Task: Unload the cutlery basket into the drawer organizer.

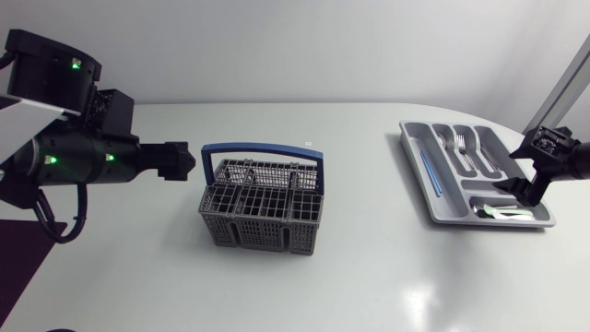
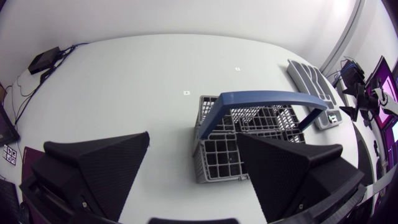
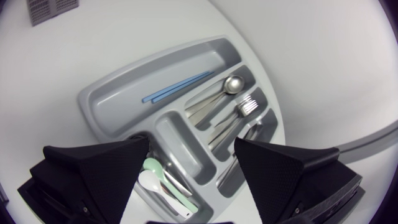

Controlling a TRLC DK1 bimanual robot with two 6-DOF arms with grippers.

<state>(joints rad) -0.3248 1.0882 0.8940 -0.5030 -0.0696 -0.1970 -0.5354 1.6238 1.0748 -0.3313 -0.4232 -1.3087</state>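
Note:
The grey cutlery basket (image 1: 263,231) with a blue handle (image 1: 263,148) stands mid-table; I see no cutlery in its compartments. My left gripper (image 1: 191,162) hovers just left of it, open and empty, and the left wrist view has the basket (image 2: 219,163) ahead of the spread fingers (image 2: 106,168). The grey drawer organizer (image 1: 417,171) lies at the right. My right gripper (image 3: 193,168) is open above its near end, over small green and white spoons (image 3: 155,177). Other compartments hold spoons (image 3: 214,98), forks (image 3: 239,113) and blue sticks (image 3: 177,87).
The organizer's near right corner sits close to the table's right edge. White tabletop (image 1: 369,277) stretches between basket and organizer and in front of both. A dark mat (image 1: 18,267) lies at the front left corner under my left arm.

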